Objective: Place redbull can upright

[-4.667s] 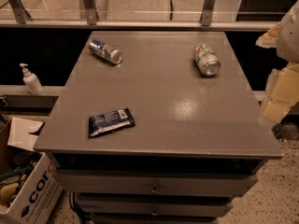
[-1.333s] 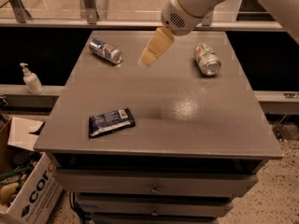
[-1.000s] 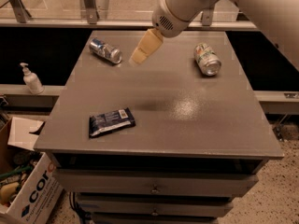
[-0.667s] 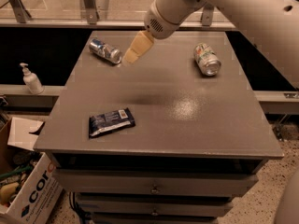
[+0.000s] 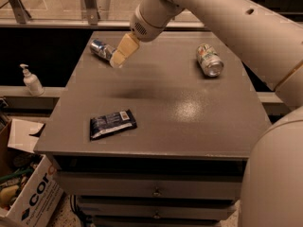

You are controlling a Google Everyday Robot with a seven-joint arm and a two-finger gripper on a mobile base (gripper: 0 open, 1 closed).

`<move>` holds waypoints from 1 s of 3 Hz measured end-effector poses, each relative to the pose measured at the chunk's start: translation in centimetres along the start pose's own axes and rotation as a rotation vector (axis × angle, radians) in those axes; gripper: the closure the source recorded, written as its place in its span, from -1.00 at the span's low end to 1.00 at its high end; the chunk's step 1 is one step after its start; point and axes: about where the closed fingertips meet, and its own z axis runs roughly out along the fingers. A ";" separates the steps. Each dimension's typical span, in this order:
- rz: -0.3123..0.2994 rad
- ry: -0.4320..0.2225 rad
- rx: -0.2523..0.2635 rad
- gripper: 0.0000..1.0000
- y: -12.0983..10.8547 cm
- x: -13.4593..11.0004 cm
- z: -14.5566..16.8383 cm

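The redbull can (image 5: 101,48), slim and silver-and-blue, lies on its side at the far left of the grey table (image 5: 161,103). My gripper (image 5: 120,52), with cream-coloured fingers, hangs from the white arm just right of the can, at or over its right end. It covers part of that end of the can.
A wider white-green-red can (image 5: 209,60) lies on its side at the far right. A dark snack packet (image 5: 112,124) lies near the front left. A soap dispenser (image 5: 31,81) stands on a ledge to the left. A cardboard box (image 5: 26,193) sits on the floor at lower left.
My arm swung in from the right and moved left across the table, bringing the gripper to the redbull can. The cans and packet have not moved.
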 end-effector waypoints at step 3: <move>0.113 0.004 -0.044 -1.00 -0.3 -2.0 5.2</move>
